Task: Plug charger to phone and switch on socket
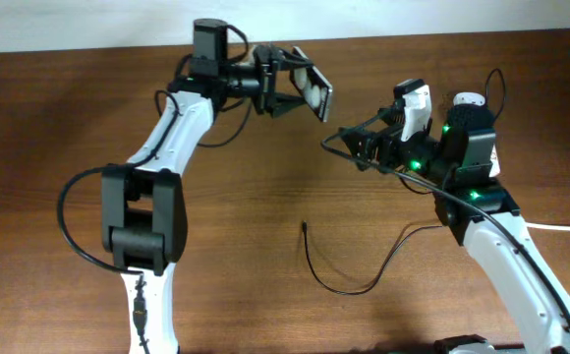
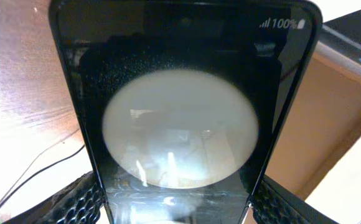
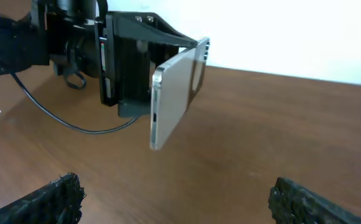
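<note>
Wooden table (image 1: 265, 197) spans scene. Left gripper (image 1: 295, 87) over far side, clenched on phone (image 1: 316, 94); fingers (image 2: 81, 199) press both long edges. Phone held off table, on edge, screen toward left wrist camera, status bar reading 100%, silver back toward right arm. Right gripper (image 1: 342, 144) near phone, not touching, jaws spread wide, nothing between. Charger (image 1: 339, 285) lies loose on table below, plug tip (image 1: 305, 227) free.

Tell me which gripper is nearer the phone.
Left. The left gripper has the phone clamped in its jaws; the right gripper is open, off to the side, not touching it.
</note>
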`<state>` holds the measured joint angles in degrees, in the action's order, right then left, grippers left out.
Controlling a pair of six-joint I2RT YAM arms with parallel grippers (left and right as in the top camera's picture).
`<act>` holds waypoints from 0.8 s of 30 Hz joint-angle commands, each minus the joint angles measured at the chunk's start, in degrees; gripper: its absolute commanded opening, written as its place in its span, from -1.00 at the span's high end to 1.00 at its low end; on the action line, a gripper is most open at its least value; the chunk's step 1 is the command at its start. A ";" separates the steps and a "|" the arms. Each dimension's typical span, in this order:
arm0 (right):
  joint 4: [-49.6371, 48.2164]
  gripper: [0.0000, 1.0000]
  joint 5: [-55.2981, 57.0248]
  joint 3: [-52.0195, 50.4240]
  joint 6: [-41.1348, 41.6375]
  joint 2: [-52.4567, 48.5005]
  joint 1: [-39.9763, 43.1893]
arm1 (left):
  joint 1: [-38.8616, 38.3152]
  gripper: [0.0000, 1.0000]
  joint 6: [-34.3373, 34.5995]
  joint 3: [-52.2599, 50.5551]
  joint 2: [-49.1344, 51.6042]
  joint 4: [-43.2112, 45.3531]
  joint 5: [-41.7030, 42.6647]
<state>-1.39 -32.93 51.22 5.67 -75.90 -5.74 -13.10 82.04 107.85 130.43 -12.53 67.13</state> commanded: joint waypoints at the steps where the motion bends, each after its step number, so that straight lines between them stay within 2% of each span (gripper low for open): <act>1: -0.20 -0.97 -0.94 1.09 0.81 -0.35 -0.37 | -1.84 1.00 1.97 1.07 -0.04 1.07 -2.34; 5: -0.13 -0.97 -0.96 1.09 0.83 -0.35 -0.35 | -6.01 1.00 3.69 1.07 -0.04 5.35 -4.04; 13: -0.11 -0.99 1.36 1.09 0.85 -0.35 -0.35 | -9.25 1.00 4.52 1.07 -0.04 5.49 -3.74; 17: 0.11 -0.77 2.58 1.09 1.31 -0.39 -0.35 | -10.05 1.00 4.52 1.07 -0.04 5.70 -3.32; 24: 0.52 -0.76 8.41 1.09 6.88 -0.39 -0.35 | -11.30 1.00 4.74 1.07 -0.04 5.70 -2.40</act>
<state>-0.86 -25.91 51.22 11.44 -76.14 -5.74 -24.16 86.41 107.85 130.43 -7.44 62.74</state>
